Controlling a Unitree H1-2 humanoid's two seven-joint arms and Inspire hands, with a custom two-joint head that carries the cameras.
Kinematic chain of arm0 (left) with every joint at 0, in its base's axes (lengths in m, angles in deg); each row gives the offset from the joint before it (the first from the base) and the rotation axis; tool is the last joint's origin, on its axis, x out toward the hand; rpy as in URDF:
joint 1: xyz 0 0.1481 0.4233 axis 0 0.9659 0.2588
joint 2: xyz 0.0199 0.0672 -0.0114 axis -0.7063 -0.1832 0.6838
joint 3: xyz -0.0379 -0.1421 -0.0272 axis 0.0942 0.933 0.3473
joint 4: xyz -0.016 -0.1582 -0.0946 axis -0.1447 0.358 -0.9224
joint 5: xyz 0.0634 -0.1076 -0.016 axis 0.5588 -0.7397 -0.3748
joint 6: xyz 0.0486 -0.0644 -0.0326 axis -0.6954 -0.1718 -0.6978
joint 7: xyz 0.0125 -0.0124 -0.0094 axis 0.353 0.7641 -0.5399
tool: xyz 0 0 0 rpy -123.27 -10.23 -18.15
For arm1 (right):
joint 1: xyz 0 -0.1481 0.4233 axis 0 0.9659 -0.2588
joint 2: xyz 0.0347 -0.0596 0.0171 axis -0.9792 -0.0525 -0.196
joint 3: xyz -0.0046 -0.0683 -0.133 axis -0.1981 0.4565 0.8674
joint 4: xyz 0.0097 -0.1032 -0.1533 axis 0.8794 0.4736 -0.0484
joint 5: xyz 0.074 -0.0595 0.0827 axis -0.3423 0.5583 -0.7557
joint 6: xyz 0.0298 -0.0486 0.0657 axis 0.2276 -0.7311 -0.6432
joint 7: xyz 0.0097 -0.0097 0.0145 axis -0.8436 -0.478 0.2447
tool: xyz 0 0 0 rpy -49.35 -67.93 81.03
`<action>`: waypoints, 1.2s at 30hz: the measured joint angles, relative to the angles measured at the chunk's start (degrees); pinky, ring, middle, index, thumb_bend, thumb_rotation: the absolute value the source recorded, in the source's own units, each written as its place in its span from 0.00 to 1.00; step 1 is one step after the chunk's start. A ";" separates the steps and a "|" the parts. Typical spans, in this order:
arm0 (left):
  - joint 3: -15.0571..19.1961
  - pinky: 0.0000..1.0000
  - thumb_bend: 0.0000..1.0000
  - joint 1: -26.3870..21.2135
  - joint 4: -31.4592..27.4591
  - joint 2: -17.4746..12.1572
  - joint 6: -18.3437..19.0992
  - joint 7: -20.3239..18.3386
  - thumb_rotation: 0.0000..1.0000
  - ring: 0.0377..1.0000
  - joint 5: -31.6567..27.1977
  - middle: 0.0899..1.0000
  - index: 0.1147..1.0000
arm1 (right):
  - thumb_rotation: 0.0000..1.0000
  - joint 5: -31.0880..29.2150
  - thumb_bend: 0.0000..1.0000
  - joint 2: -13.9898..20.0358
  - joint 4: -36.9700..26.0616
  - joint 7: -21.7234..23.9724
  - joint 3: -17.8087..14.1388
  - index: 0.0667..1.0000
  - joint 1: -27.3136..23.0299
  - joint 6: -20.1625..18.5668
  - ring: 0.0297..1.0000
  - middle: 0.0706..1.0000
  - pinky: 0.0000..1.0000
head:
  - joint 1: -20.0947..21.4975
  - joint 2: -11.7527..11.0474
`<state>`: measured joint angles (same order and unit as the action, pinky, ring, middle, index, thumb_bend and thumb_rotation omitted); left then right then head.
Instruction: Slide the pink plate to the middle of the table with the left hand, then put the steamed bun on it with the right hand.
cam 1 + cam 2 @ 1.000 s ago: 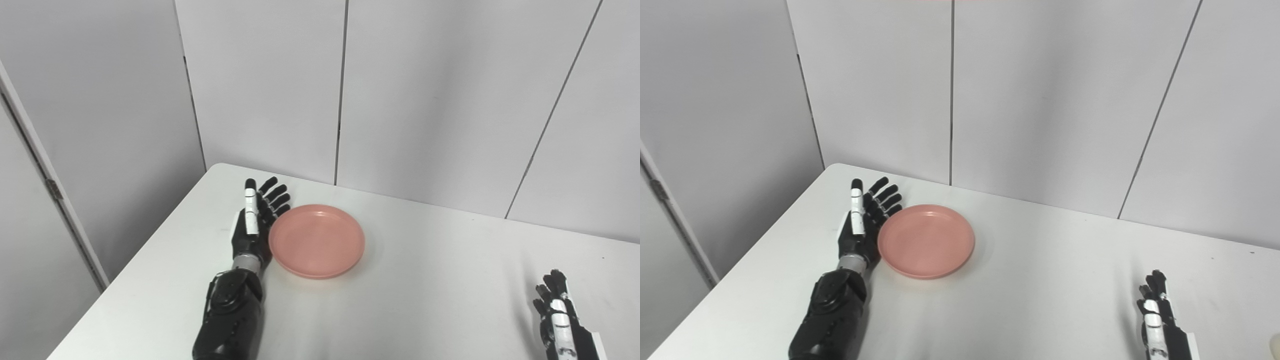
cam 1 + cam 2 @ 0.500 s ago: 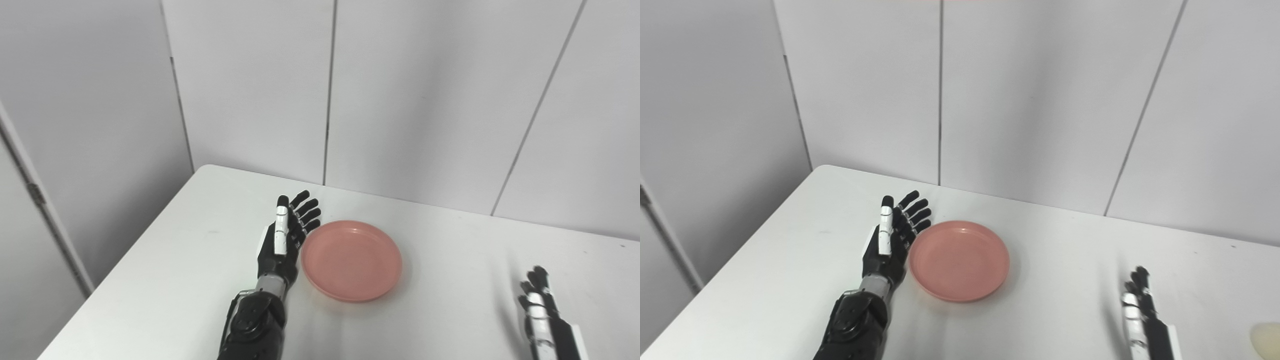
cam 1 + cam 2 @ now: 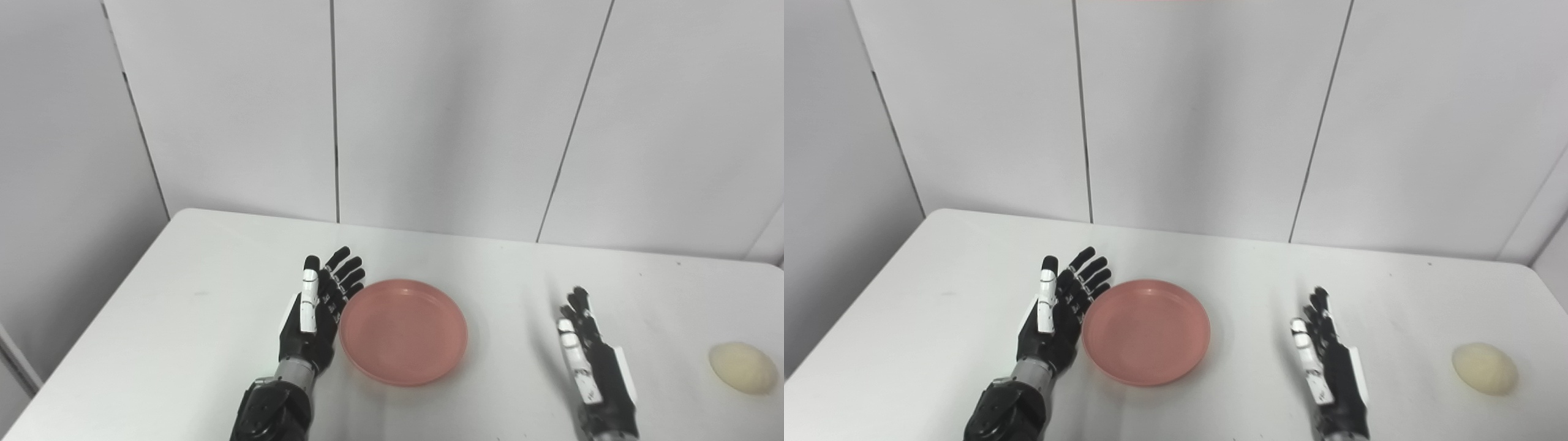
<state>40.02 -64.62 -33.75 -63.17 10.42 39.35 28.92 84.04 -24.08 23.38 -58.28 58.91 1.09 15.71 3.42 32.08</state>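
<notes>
The pink plate (image 3: pixel 403 329) lies flat and empty on the white table (image 3: pixel 184 294), a little left of its middle. My left hand (image 3: pixel 318 309) is open, set on edge with its palm against the plate's left rim. My right hand (image 3: pixel 589 361) is open and empty, to the right of the plate and apart from it. The steamed bun (image 3: pixel 742 366), pale cream and rounded, lies near the table's right edge, well to the right of my right hand. It also shows in the right eye view (image 3: pixel 1484 367).
Grey wall panels (image 3: pixel 429 110) stand close behind the table's far edge. The table's left edge (image 3: pixel 92 324) runs diagonally beside my left arm. Its right edge is near the bun.
The camera has swung right, bringing the bun into view. My left hand has pushed the plate to the right across the table. My right hand has come up into fuller view.
</notes>
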 measured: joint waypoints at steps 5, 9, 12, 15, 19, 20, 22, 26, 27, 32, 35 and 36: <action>-1.80 0.96 0.70 2.06 -2.89 0.76 1.27 -0.60 0.99 0.93 -0.28 0.90 0.87 | 0.81 0.99 0.59 -1.02 -0.50 -0.87 0.73 1.00 0.14 -0.27 0.98 0.98 1.00 | 2.73 1.14; -2.53 0.96 0.70 2.42 -3.73 0.81 2.60 -0.67 0.98 0.94 -0.26 0.91 0.88 | 0.80 1.01 0.59 -1.43 -0.73 -0.89 1.51 1.00 0.27 -0.74 0.98 0.98 1.00 | 3.61 1.32; -3.07 0.99 0.70 2.67 -4.15 0.73 2.83 -0.89 1.00 0.96 -0.22 0.94 0.91 | 0.81 1.07 0.59 -1.42 -0.82 -0.91 1.83 1.00 0.31 -0.95 0.98 0.98 1.00 | 5.36 1.41; -3.79 1.00 0.70 3.10 -4.61 0.47 3.01 -1.90 1.00 0.97 -0.23 0.96 0.93 | 0.82 2.17 0.59 -1.42 -0.86 -1.10 2.27 1.00 0.32 -0.98 0.98 0.98 1.00 | 5.98 1.32; -4.02 1.00 0.69 3.15 -4.47 0.05 2.65 -2.71 1.00 1.00 0.02 1.00 0.97 | 0.83 3.07 0.59 -1.39 -0.89 -1.23 2.56 1.00 0.32 -0.99 0.98 0.98 1.00 | 6.42 1.15; -4.27 1.00 0.70 3.15 -4.33 -0.22 2.29 -2.85 1.00 1.00 0.66 1.00 0.98 | 0.84 3.28 0.60 -1.36 -0.94 -1.23 2.58 1.00 0.32 -0.99 0.98 0.98 1.00 | 6.86 0.89; -4.80 1.00 0.70 3.13 -3.53 -0.57 0.97 -3.07 1.00 1.00 1.77 1.00 0.98 | 0.85 3.75 0.61 -1.16 -1.02 -1.25 2.54 1.00 0.27 -1.00 0.98 0.97 1.00 | 6.87 0.88; -5.60 1.00 0.71 3.01 -2.60 -0.90 -1.84 -2.50 0.99 1.00 5.12 1.00 1.00 | 0.85 4.02 0.63 -0.20 -1.08 -1.30 1.40 0.99 -0.56 -1.06 0.96 0.96 1.00 | 7.57 0.09; -5.66 1.00 0.71 2.84 -2.23 -0.89 -2.14 -2.32 0.99 1.00 6.09 1.00 1.00 | 0.86 4.07 0.62 0.27 -1.30 -1.32 0.99 0.99 -0.98 -1.17 0.96 0.96 0.99 | 7.66 -0.08; -5.63 1.00 0.69 1.96 -0.49 -0.80 -5.05 -1.79 1.00 1.00 8.35 1.00 1.00 | 0.77 5.96 0.62 3.36 -4.15 -2.46 -1.64 0.95 -3.56 -2.95 0.94 0.93 0.93 | 8.18 -0.52; -5.68 1.00 0.68 1.70 0.07 -0.81 -5.59 -1.70 1.00 1.00 8.75 1.00 1.00 | 0.76 5.22 0.60 5.42 -6.09 -2.35 -3.42 0.95 -4.72 -4.62 0.94 0.93 0.91 | 8.54 -0.70; -5.70 1.00 0.68 1.62 0.17 -0.83 -5.70 -1.70 1.00 1.00 9.11 1.00 1.00 | 0.77 5.60 0.58 6.28 -7.38 -2.33 -3.82 0.95 -4.83 -5.98 0.93 0.93 0.91 | 8.54 -0.70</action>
<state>34.32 -63.00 -33.58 -64.00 4.72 37.65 38.02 89.63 -17.80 16.00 -60.61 55.09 -3.74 9.73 11.95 31.38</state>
